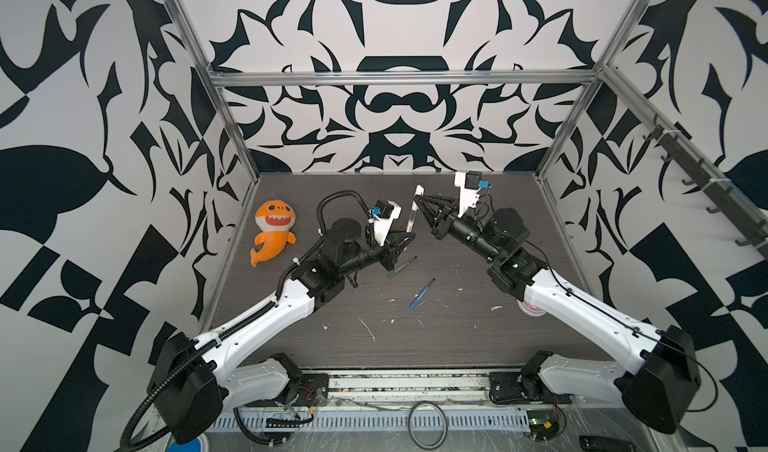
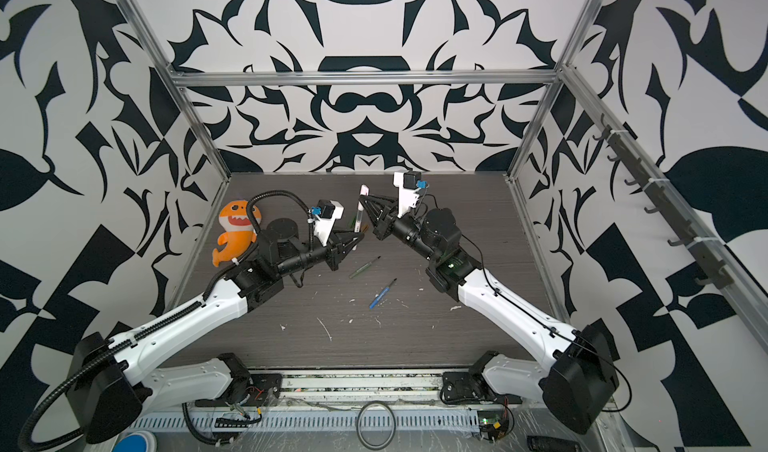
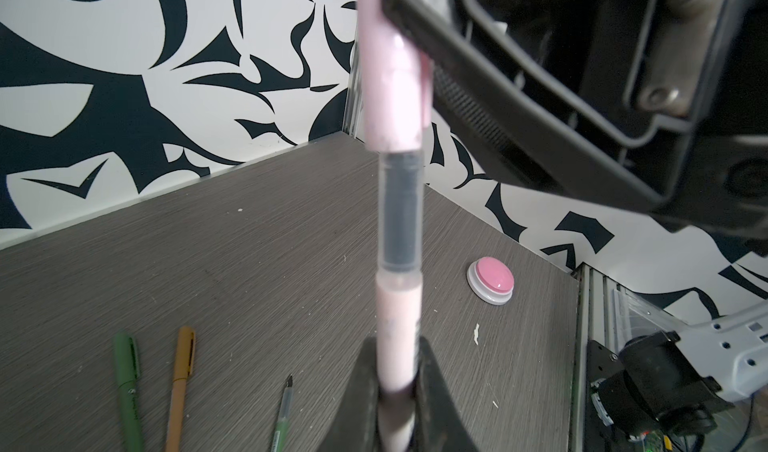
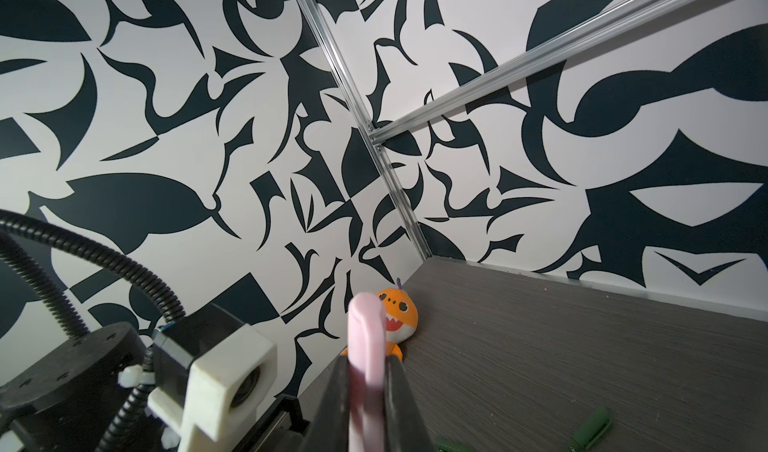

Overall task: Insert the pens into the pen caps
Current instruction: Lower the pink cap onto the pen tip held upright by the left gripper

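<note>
The white-pink pen (image 1: 411,219) stands nearly upright above the table's back middle. My left gripper (image 1: 409,238) is shut on its lower barrel (image 3: 397,317). The pale pink cap (image 3: 390,96) sits over the pen's upper end, and my right gripper (image 1: 417,198) is shut on it, as the right wrist view shows (image 4: 366,360). In both top views a green pen (image 2: 365,267) and a blue pen (image 2: 382,293) lie uncapped on the table. The left wrist view shows a capped green pen (image 3: 126,387) and a capped orange-brown pen (image 3: 180,383).
An orange plush shark (image 1: 272,236) lies at the back left by the wall. A pink push button (image 3: 490,281) sits at the right, under the right arm. White scuffs dot the dark table (image 1: 415,346). Green pen parts (image 4: 590,427) lie near the right gripper.
</note>
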Robot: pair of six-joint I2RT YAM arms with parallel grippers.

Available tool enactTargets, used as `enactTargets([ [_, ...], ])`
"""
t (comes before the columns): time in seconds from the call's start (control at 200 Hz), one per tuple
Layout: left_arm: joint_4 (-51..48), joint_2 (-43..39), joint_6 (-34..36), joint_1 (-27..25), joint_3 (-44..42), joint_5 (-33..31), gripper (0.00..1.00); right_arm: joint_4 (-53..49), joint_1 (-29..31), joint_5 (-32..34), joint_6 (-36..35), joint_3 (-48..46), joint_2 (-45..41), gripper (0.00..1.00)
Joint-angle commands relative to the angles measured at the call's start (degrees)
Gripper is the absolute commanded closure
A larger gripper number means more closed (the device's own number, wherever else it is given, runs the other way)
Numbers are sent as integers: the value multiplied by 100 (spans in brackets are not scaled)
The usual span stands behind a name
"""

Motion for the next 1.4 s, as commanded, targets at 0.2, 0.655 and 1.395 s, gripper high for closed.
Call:
enactTargets([
  [0.2, 223, -36, -50, -16, 63, 27, 95, 167, 44, -134, 176, -198, -134, 91],
  [0.655, 219, -45, -33, -13, 65, -6, 95, 372, 131, -240, 386, -494, -266, 91],
  [1.395, 223, -62, 62, -13, 39, -64, 95, -560, 368, -267, -71, -863, -634, 77],
])
